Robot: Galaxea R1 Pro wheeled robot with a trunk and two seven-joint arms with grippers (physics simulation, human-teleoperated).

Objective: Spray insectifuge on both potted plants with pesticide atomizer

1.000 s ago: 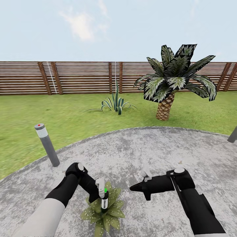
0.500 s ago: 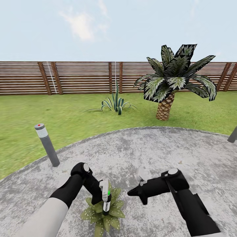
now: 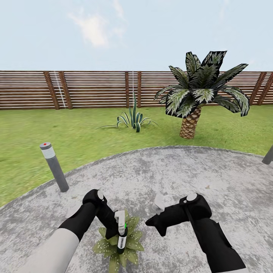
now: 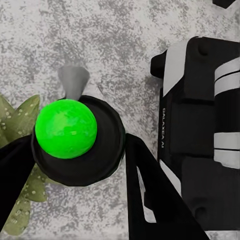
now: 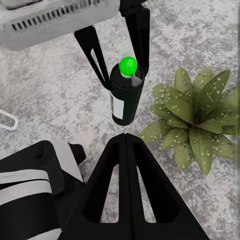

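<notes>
My left gripper [image 3: 120, 230] is shut on the pesticide atomizer [image 3: 121, 240], a dark upright bottle with a green ball top and a white label. It hangs right over a potted plant [image 3: 113, 248], a low rosette of pointed green leaves on the grey patio. Whitish specks of insectifuge [image 5: 207, 100] dot the leaves. The left wrist view looks down on the atomizer's green top [image 4: 66, 128] between the two black fingers, with speckled leaves [image 4: 22, 150] beside it. My right gripper [image 3: 150, 221] is shut and empty, just right of the plant, pointing at the atomizer [image 5: 124, 97].
The round grey patio [image 3: 182, 170] borders green lawn. A grey bollard lamp [image 3: 54, 167] with a red dot stands at the left edge, another post [image 3: 268, 155] at the far right. Farther back are a striped agave [image 3: 132, 119], a palm [image 3: 197, 98] and the slatted brown fence [image 3: 76, 89].
My left arm has carried the atomizer slightly right and lower over the plant. My right arm has drawn a little left and toward the camera.
</notes>
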